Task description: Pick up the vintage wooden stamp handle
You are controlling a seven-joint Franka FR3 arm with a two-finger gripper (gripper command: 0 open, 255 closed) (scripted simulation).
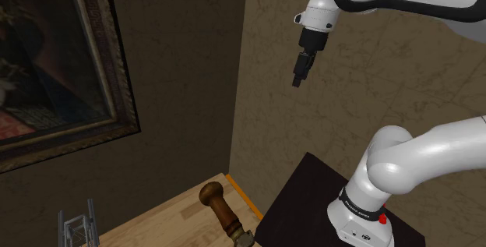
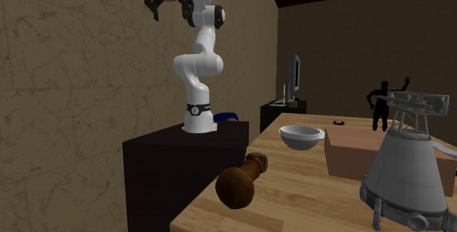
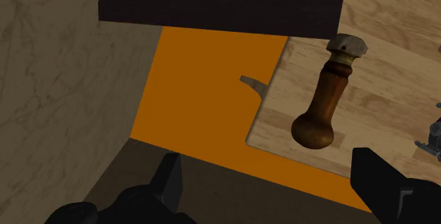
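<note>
wrist view, my hand high above the table: my gripper (image 3: 272, 187) hangs wide open, both black fingers far apart and nothing between them. well below lies the handle (image 3: 326, 95), on its side on the pale wood table (image 3: 396, 60), close to the table's edge and just beside the dark stand (image 3: 212, 3). its round knob points toward the edge, and its pale grey capped end points toward the stand. orange floor (image 3: 198, 95) shows past the edge.

in the shoulder view the handle sits at six o'clock and my gripper at about one o'clock, well apart from it and backed by the tan wall. in the second exterior view the handle lies at six o'clock with its knob toward the camera, my gripper up at eleven o'clock. a white bowl (image 2: 300, 137) stands farther along the table, well clear of the handle.

by my reckoning the handle is stiff and fairly light, its brown surface smooth and glossy, so it may slip. being round all along, it may also roll toward the edge if nudged from one side. the knob looks too fat and curved for a sure pinch. the better hold seems to be the narrower shaft between knob and cap, with my fingers set across its length and closing evenly from both sides. the descent has not yet begun, and i would need to come down and turn my wrist to square up first.
</note>
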